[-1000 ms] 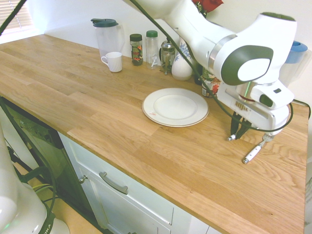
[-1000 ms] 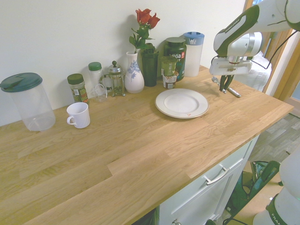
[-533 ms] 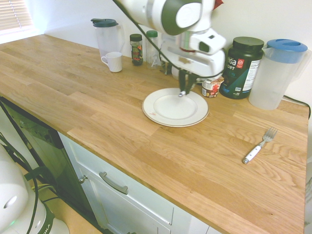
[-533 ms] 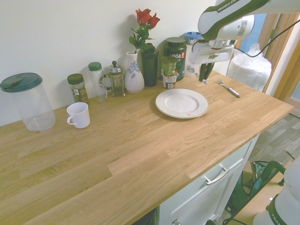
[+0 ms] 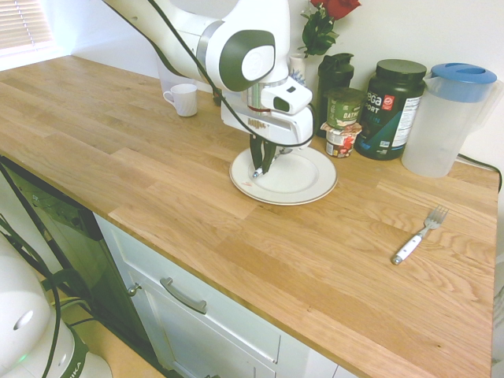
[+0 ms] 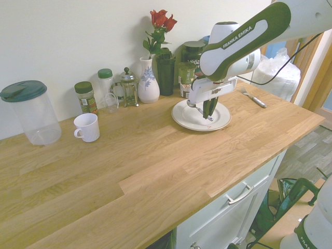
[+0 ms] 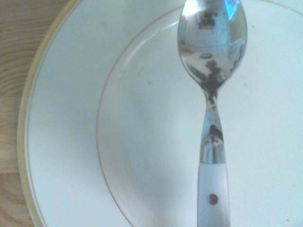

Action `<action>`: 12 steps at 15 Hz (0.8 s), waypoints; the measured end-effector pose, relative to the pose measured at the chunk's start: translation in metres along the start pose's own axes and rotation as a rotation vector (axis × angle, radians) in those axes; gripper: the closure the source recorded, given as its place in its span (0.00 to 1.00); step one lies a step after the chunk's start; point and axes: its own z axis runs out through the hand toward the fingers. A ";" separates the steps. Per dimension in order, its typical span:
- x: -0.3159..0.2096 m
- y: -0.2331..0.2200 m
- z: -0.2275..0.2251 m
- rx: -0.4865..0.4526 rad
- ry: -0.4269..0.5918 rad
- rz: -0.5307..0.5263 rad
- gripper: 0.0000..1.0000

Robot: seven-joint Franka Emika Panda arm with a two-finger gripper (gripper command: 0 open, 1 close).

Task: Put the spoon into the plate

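The jaws are clamped on the spoon (image 7: 211,66) above the plate (image 5: 311,187); it should be lowered gently and released only once resting flat

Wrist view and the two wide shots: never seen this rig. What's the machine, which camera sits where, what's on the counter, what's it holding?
It is a white robot arm with a two-finger gripper. Two pictures come from fixed cameras on opposite sides of the wooden countertop; the close-up comes from a camera on the arm's wrist, looking down.

The jaws are shut on a small spoon with a shiny metal bowl and white handle, held over a large round white ceramic plate. Whether the spoon touches the plate is unclear.

Also on the counter: a white-handled fork, a white mug, clear lidded pitchers, jars, and a vase of red roses.
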 end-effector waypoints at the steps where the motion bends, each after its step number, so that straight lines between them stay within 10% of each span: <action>1: -0.001 0.001 0.004 -0.001 -0.001 0.000 0.00; 12: 0.003 -0.002 0.009 -0.009 0.012 -0.010 0.00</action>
